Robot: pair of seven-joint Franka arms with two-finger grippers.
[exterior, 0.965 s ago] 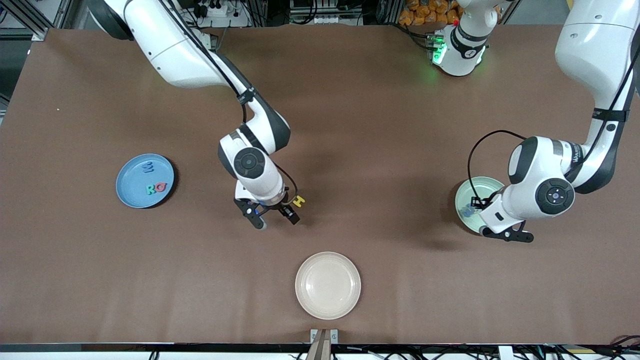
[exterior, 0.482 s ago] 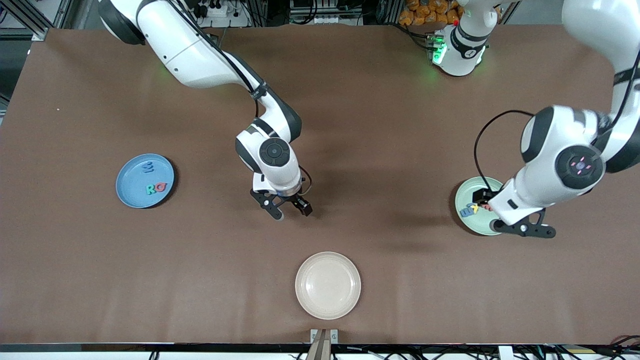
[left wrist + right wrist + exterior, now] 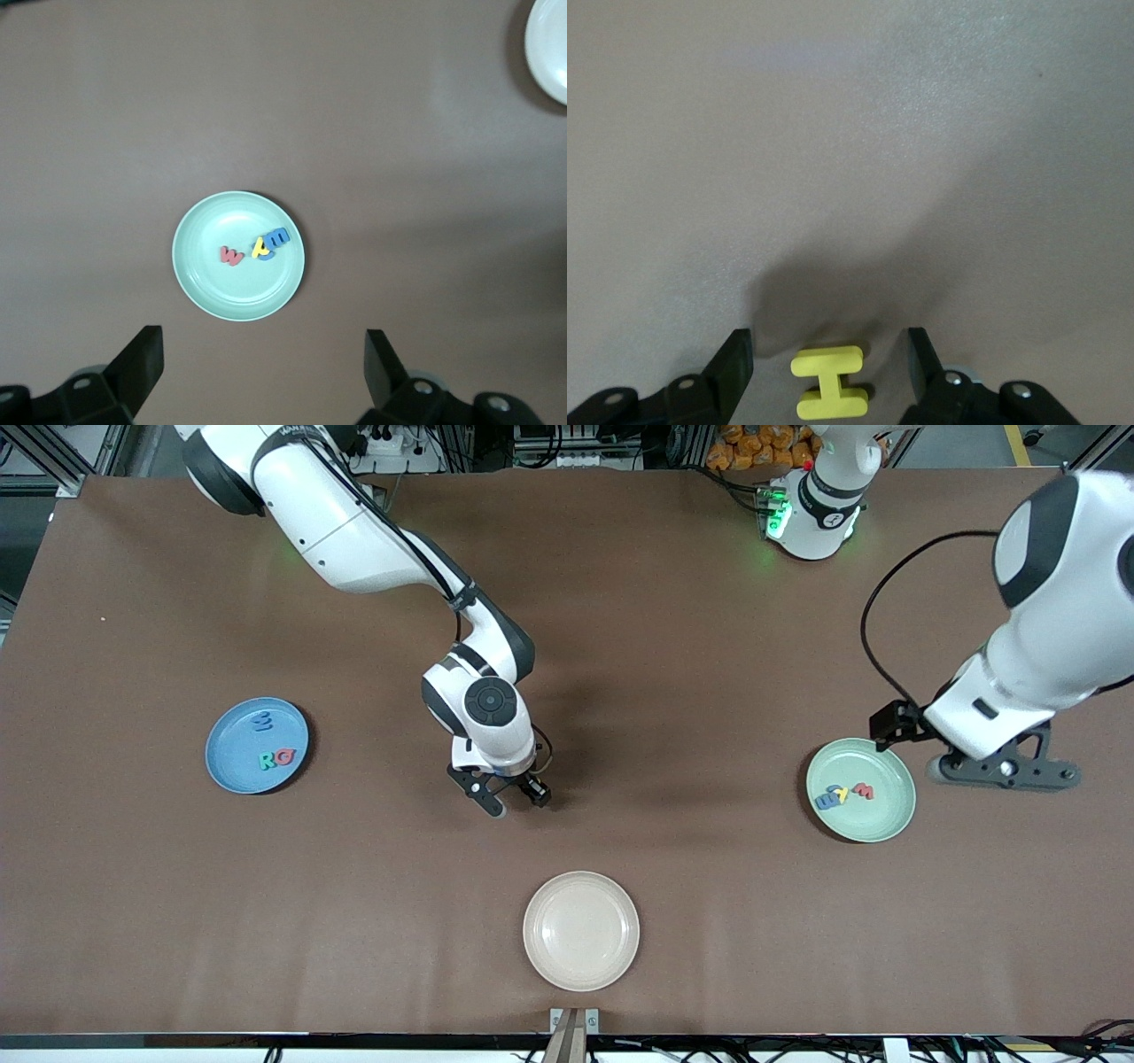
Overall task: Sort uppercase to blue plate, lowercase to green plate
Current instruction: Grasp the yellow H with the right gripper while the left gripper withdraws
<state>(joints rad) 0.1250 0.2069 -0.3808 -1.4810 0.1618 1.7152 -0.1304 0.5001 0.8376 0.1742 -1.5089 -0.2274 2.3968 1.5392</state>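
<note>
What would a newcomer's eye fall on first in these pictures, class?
Probably the right hand, low over the table's middle, its open fingers either side of a yellow H. Next, the bright letters on the green plate at the left arm's end and on the blue plate at the right arm's end. The left hand hangs open beside the green plate.

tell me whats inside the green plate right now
In the green plate lie a red w, a yellow letter and blue letters, clustered together. The overlap hides how many blue ones there are.
</note>
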